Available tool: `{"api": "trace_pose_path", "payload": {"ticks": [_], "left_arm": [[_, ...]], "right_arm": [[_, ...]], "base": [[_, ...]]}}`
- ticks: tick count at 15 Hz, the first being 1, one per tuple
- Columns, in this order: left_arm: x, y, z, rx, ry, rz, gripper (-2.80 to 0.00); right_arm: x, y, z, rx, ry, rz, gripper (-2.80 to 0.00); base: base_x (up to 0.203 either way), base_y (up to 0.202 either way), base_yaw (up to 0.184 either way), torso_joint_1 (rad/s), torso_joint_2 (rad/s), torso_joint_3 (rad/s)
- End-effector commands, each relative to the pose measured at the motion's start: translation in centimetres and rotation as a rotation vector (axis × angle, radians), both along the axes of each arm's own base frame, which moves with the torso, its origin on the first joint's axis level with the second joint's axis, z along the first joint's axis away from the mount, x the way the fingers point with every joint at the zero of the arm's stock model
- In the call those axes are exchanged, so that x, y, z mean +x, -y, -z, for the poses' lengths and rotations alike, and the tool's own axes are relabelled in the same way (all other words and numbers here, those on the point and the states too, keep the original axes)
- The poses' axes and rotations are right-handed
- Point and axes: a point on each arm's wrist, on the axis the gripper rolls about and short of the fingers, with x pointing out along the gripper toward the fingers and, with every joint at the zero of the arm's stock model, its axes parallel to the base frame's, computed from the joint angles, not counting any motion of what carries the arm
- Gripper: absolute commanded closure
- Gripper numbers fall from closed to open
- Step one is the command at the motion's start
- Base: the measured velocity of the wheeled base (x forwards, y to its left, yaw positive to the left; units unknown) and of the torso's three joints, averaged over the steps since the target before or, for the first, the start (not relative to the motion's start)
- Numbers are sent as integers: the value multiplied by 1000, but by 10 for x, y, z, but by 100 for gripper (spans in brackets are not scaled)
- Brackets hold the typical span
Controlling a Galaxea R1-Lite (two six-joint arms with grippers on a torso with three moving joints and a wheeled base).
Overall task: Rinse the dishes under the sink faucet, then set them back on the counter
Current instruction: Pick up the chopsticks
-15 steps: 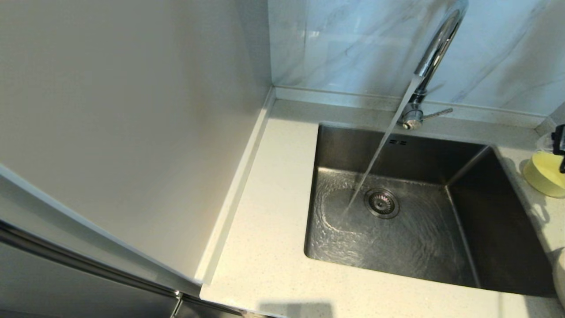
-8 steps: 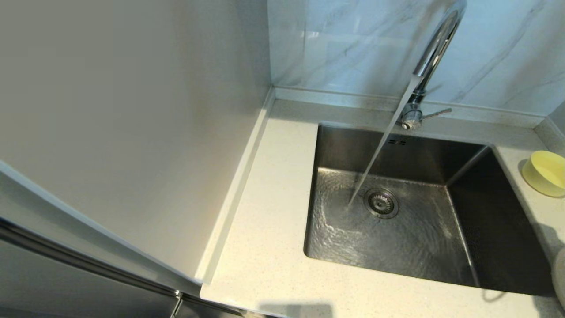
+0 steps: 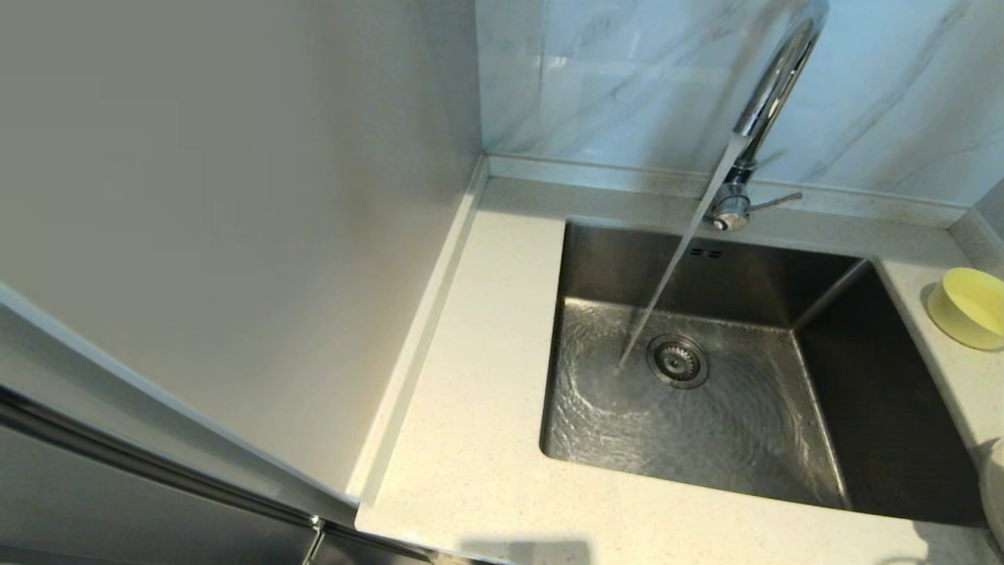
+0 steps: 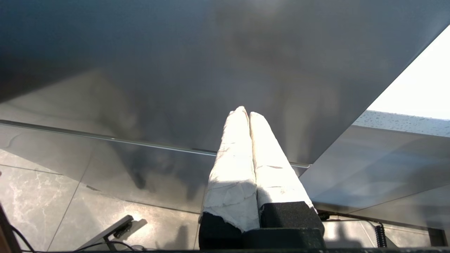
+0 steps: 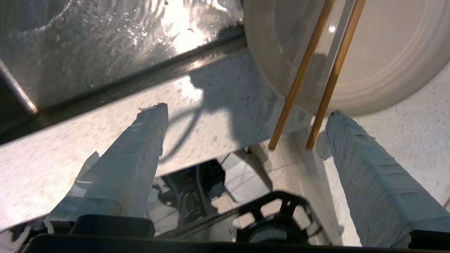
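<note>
Water runs from the chrome faucet into the steel sink, landing beside the drain strainer. The pale yellow bowl sits alone on the counter to the right of the sink. The white plate lies on the counter near its front edge, and the two chopsticks rest across it with their ends overhanging. My right gripper hovers open just in front of those ends, holding nothing. My left gripper is shut and empty, parked low beside a cabinet panel. Neither gripper shows in the head view.
A tall pale panel stands along the counter's left side. Marble wall tiles rise behind the raised back edge. The plate's rim just shows at the head view's right edge. In the right wrist view the counter's front edge drops to the floor.
One second ago my right gripper was at the bowl on the right edge of the head view. It has since left that view, and the bowl stays on the counter. Water keeps running.
</note>
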Motion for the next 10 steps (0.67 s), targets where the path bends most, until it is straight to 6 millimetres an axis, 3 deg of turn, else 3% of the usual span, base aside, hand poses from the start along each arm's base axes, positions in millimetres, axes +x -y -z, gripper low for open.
{"api": "trace_pose_path", "payload": {"ticks": [1, 5, 10], "left_arm": [[0, 0, 0, 0, 0, 0, 0], [0, 0, 0, 0, 0, 0, 0], [0, 0, 0, 0, 0, 0, 0]], "right_arm": [[12, 10, 16, 0, -30, 21, -280], [23, 46, 28, -81, -66, 110, -280], [21, 52, 35, -83, -87, 121, -280]], "base": [[0, 0, 0, 0, 0, 0], [0, 0, 0, 0, 0, 0], [0, 0, 0, 0, 0, 0]]}}
